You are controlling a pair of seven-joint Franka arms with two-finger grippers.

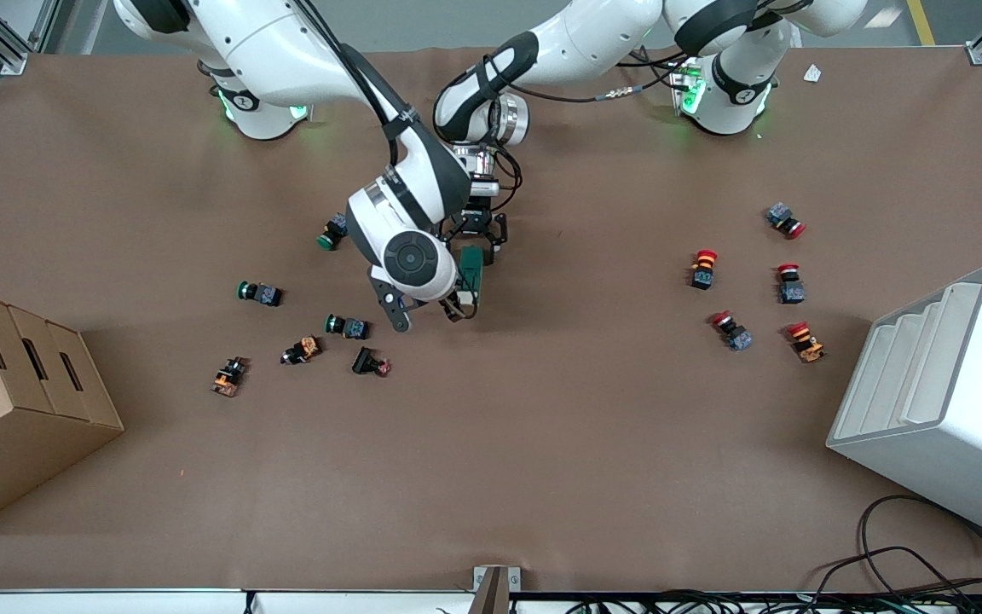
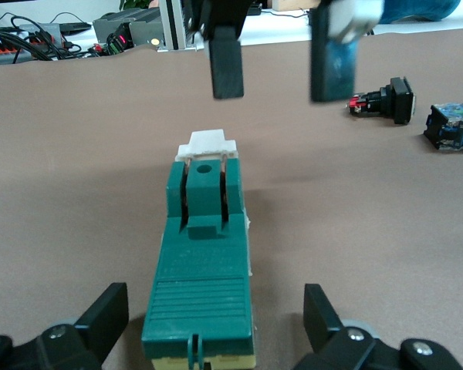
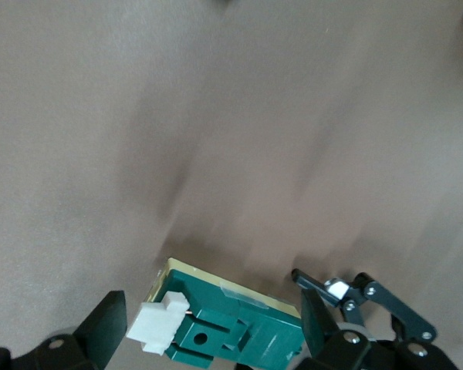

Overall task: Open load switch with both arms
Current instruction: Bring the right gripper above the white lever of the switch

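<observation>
Brown matte table (image 1: 542, 443) carried the load switch (image 1: 471, 271) near its middle, lying flat. Dark-green ribbed rectangular block, white lever (image 2: 207, 143) at one end. Left gripper (image 2: 216, 327) straddled the block's ribbed end, fingers spread, not touching. Right gripper (image 3: 208, 327) hung over the lever end, fingers (image 2: 226, 68) spread either side.
</observation>
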